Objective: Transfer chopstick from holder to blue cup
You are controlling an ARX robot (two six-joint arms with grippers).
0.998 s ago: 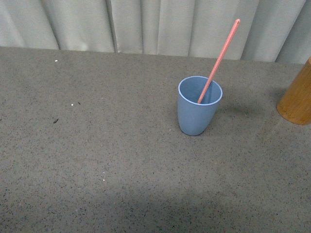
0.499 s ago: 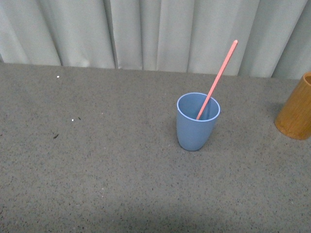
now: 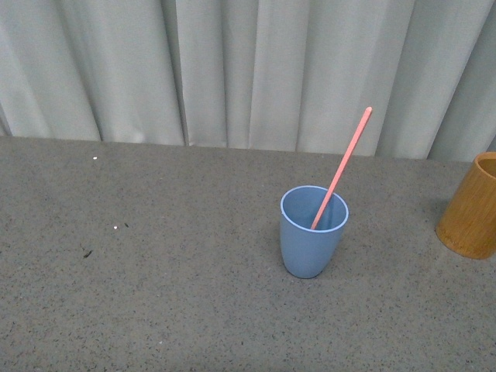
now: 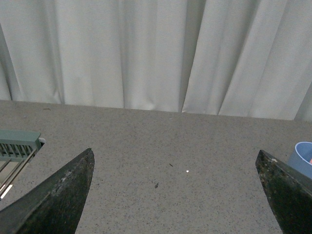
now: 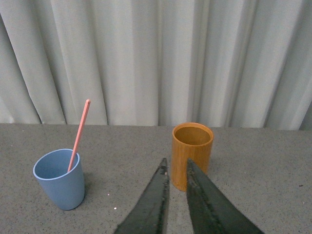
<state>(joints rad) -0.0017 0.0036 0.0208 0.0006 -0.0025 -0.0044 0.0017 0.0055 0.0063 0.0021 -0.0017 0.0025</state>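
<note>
Thin pink-red chopstick (image 3: 341, 168) stands leaning in the light blue plastic cup (image 3: 313, 232), centre-right of front frame on the grey speckled bench (image 3: 155, 294). Orange-brown wooden cylinder holder (image 3: 470, 206) upright at right edge, well apart. Left end effector (image 4: 175, 195) spread wide, empty. Right end effector (image 5: 175, 168) nearly closed, empty.

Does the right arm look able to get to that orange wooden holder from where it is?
Probably yes. In the right wrist view the holder stands just beyond the right gripper, with only bare table between. The jaws are nearly closed, though, so they would need to open first.
</note>
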